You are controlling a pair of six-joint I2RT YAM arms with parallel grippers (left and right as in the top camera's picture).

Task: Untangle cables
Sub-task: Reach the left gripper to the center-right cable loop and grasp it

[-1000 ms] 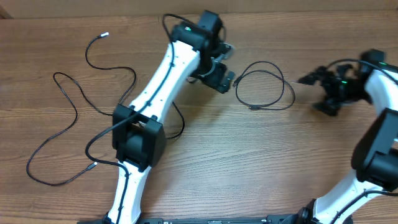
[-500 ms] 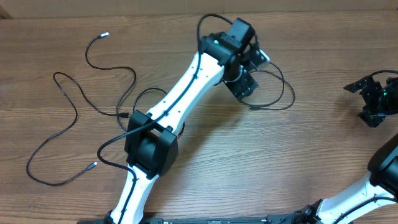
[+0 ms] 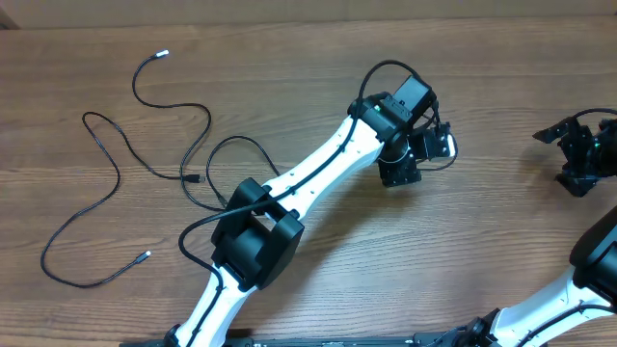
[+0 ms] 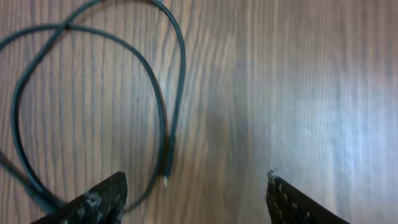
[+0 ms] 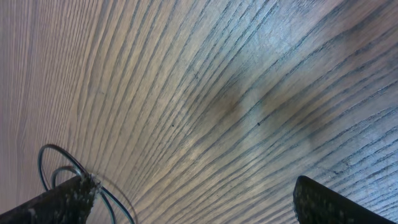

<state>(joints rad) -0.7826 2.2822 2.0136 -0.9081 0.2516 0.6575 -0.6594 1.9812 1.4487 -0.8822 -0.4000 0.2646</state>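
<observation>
Left gripper (image 4: 196,186) and right gripper (image 5: 196,186) are seen open, empty.
A looped cable (image 4: 182,62) is laid on the table (image 3: 308,58) below the left gripper, plug end between the jaws; other cables (image 3: 117,178) are spread far left.

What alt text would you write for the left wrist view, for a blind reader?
A thin black cable lies in a loop on a wooden table, its plug end pointing toward the bottom edge. The left gripper hangs above it, jaws apart and holding nothing, with the plug end between them, nearer the picture's left.
</observation>
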